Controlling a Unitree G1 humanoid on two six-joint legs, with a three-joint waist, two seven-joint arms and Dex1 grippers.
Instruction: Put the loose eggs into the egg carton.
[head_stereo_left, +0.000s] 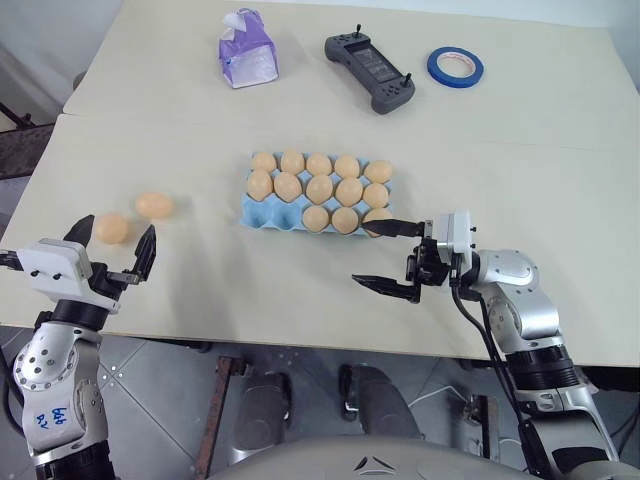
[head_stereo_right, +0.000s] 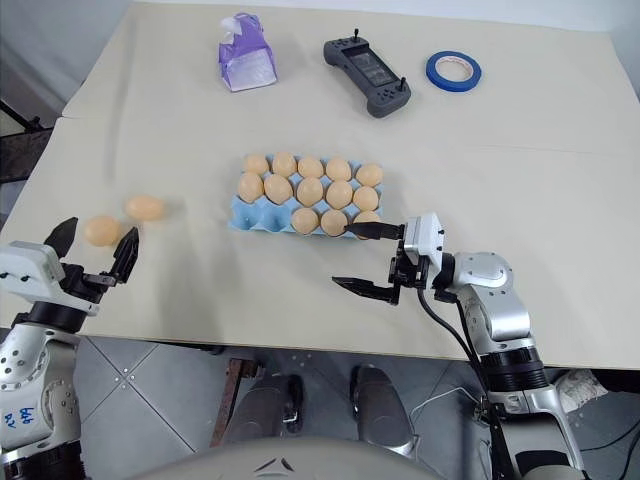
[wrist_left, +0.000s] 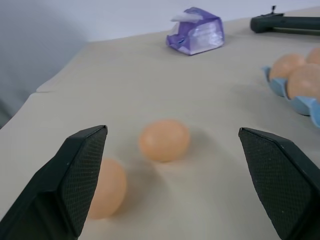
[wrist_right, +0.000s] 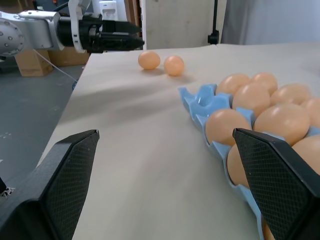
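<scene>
Two loose eggs lie on the beige table at the left, one (head_stereo_left: 154, 206) farther back and one (head_stereo_left: 113, 229) nearer. My left gripper (head_stereo_left: 120, 226) is open and level, its fingers on either side of the nearer egg (wrist_left: 105, 187), which one finger partly hides. The farther egg (wrist_left: 164, 140) lies ahead between the fingers. The light-blue egg carton (head_stereo_left: 262, 211) sits mid-table, holding several eggs; its two front-left cups are bare. My right gripper (head_stereo_left: 368, 253) is open and empty, pointing left just in front of the carton's front right corner (wrist_right: 197, 102).
At the back of the table are a purple tissue pack (head_stereo_left: 247, 48), a dark handheld controller (head_stereo_left: 368, 70) and a blue tape roll (head_stereo_left: 455, 65). The table's front edge runs just under both grippers.
</scene>
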